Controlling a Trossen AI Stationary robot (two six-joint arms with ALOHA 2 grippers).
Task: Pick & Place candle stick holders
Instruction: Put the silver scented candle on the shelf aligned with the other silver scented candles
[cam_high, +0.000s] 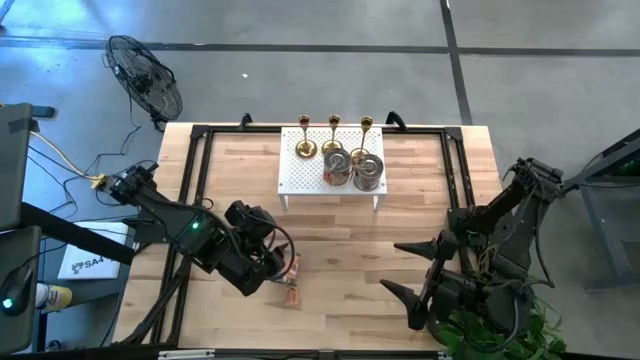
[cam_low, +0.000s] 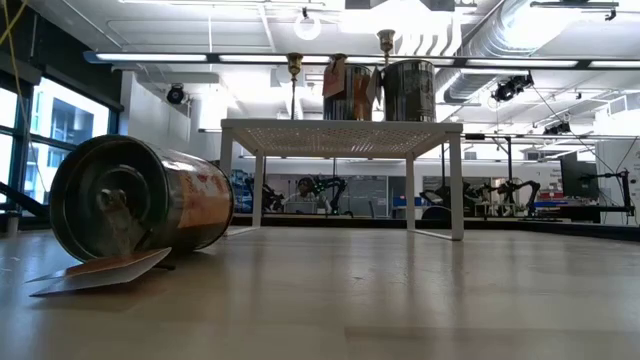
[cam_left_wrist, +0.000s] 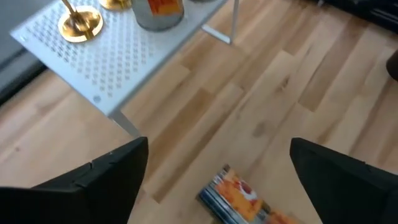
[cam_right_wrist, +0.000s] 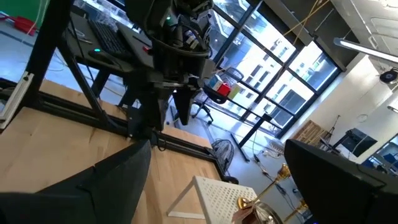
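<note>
Silvery squat holder (cam_low: 140, 203) on side, orange label; left hand (cam_high: 283, 270) wide open, empty.

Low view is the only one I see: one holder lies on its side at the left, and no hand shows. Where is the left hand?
Observer: The left hand hangs just over the lying holder, near the table's front. It is open and holds nothing.
Operator: And the right hand?
Observer: The right hand is at the front right of the table, open, far from the rack.
Operator: How many gold holders stand on the rack?
Observer: Three gold holders, in a row along its back edge.
</note>
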